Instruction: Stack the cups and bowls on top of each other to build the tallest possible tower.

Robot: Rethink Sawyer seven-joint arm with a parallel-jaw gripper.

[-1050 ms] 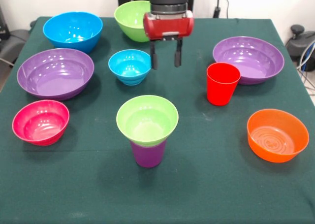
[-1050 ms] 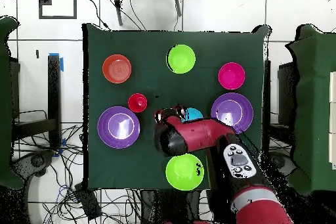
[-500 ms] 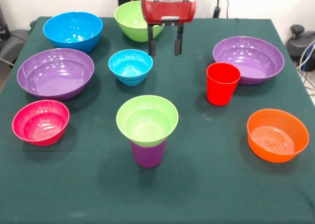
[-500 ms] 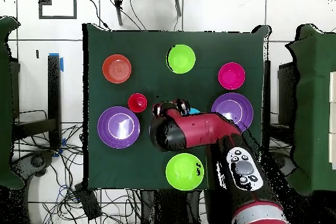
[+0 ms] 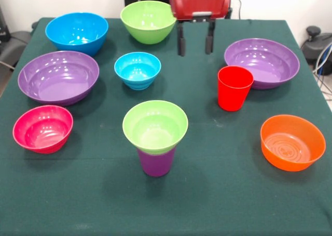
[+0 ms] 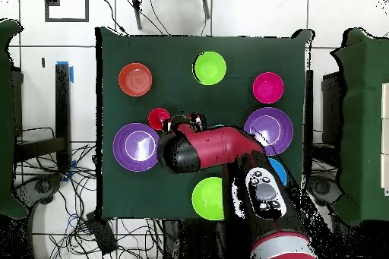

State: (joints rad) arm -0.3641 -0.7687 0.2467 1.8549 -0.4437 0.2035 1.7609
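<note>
The gripper (image 5: 195, 45) hangs empty above the cloth with its jaws spread apart, between the large lime green bowl (image 5: 148, 21) and the right-hand purple bowl (image 5: 262, 62). The red cup (image 5: 234, 87) stands upright just in front of that bowl. Near the front, a small lime green bowl (image 5: 155, 126) sits on the purple cup (image 5: 156, 162)

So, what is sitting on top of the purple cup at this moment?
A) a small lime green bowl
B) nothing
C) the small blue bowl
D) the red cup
A: in the front view a small lime green bowl rests in the mouth of the purple cup, while the red cup and the small blue bowl stand apart on the table.
</note>
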